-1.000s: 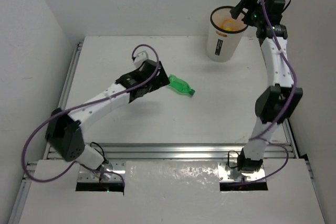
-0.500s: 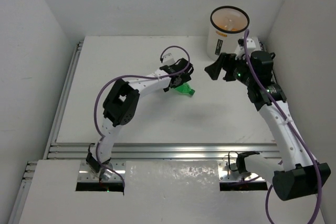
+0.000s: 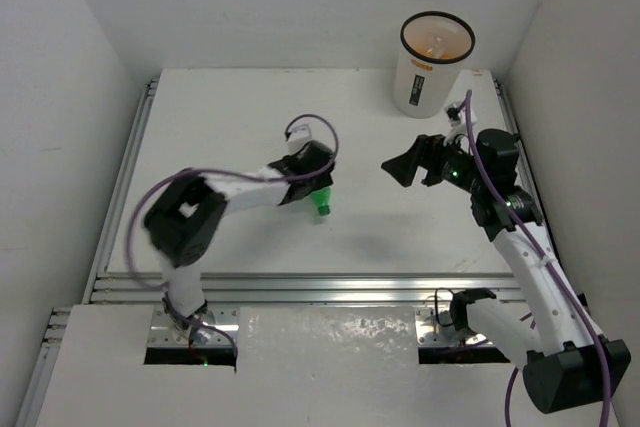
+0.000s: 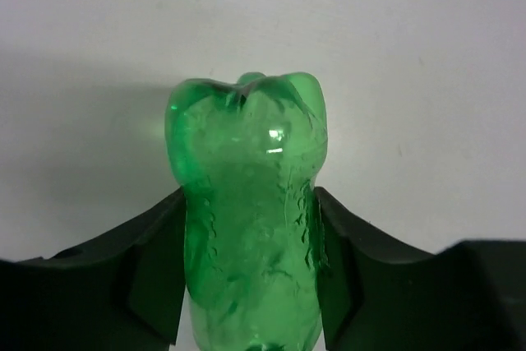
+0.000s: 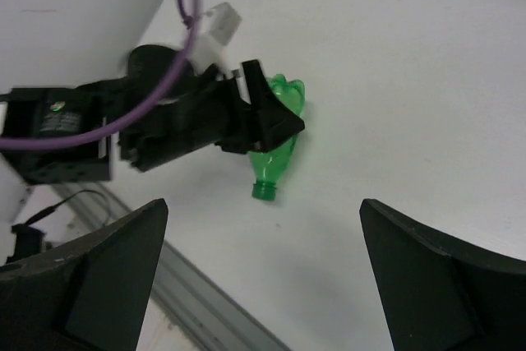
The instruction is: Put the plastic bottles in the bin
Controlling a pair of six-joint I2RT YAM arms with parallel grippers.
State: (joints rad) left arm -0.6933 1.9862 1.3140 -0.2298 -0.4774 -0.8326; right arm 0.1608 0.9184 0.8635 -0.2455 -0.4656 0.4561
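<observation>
Left wrist: left gripper clamps a crinkled translucent green bottle; right gripper gapes open.

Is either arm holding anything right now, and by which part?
The left gripper clamps the green bottle near its base end, neck protruding; right gripper open, empty.

Green bottle — pinched in claw.

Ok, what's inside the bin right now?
Through the open top of the bin, an orange shape shows low against the inner wall, likely an orange bottle. I cannot tell how many bottles lie in there, because the near wall hides most of the bottom.
</observation>
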